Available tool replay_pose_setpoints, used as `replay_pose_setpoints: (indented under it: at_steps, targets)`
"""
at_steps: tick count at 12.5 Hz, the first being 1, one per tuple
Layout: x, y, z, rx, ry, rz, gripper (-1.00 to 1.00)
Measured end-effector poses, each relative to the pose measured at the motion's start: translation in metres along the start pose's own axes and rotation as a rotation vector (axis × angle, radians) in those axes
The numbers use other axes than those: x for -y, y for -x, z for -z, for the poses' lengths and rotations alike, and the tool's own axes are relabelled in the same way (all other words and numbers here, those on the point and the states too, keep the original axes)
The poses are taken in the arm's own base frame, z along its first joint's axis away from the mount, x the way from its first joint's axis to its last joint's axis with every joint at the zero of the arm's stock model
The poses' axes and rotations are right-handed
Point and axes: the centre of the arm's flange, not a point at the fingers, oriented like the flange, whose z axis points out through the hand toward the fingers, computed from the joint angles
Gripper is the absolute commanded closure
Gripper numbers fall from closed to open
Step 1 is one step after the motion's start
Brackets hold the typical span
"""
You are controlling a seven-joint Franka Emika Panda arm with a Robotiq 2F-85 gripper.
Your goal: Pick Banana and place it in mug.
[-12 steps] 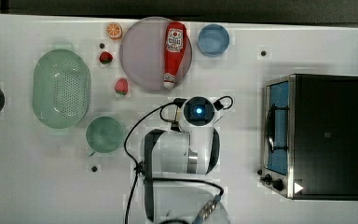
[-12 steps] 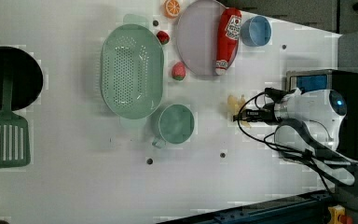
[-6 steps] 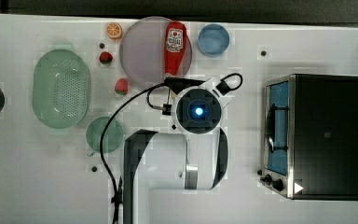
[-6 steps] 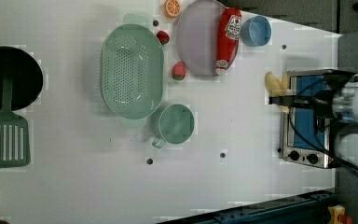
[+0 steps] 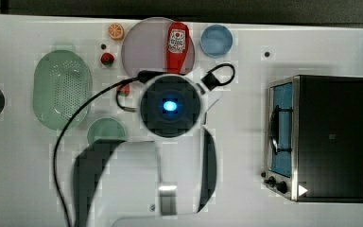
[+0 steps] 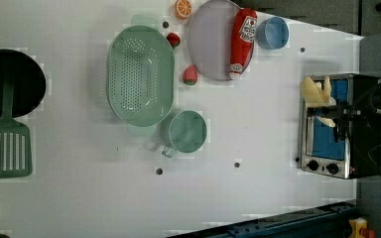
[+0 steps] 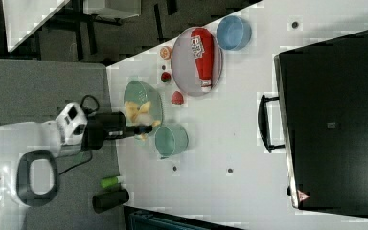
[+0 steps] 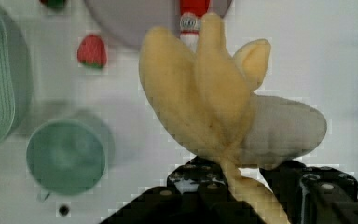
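Note:
The banana (image 8: 214, 107) is a pale-yellow peeled toy fruit with its peel flaps spread. My gripper (image 8: 233, 175) is shut on its lower end and holds it high above the table. The left view puts the banana (image 6: 316, 93) and gripper (image 6: 328, 112) in front of the oven. In the right view the banana (image 7: 138, 114) hangs before the colander. The sage-green mug (image 6: 187, 131) stands upright on the table, apart from the banana, as the wrist view's mug (image 8: 65, 156) also shows. The arm's wrist covers the gripper from above, next to the mug (image 5: 105, 131).
A green colander (image 6: 140, 74) lies beside the mug. The grey plate (image 6: 211, 54) carries a red ketchup bottle (image 6: 241, 42). Nearby are a blue bowl (image 6: 272, 32), two strawberries (image 6: 190, 75), an orange slice (image 6: 182, 7), a toaster oven (image 5: 321, 137), a black pan (image 6: 7, 82) and a spatula (image 6: 5, 148).
The arm has risen with the banana in its gripper: its wrist looms larger in the top view, and the banana has drifted towards the left view's right, over the oven.

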Motion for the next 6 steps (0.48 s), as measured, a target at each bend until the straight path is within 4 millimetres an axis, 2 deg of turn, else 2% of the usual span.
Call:
replay_pose_setpoints:
  at_steps: [2, 3, 4, 6]
  targets:
    - [0.032, 0.007, 0.023, -0.029, 0.006, -0.072, 0.3]
    - [0.054, 0.013, 0.029, -0.047, 0.002, -0.117, 0.3]
    - [0.09, 0.025, 0.033, -0.055, -0.008, -0.138, 0.3]
    - [0.144, 0.043, 0.027, -0.043, 0.008, -0.144, 0.3]
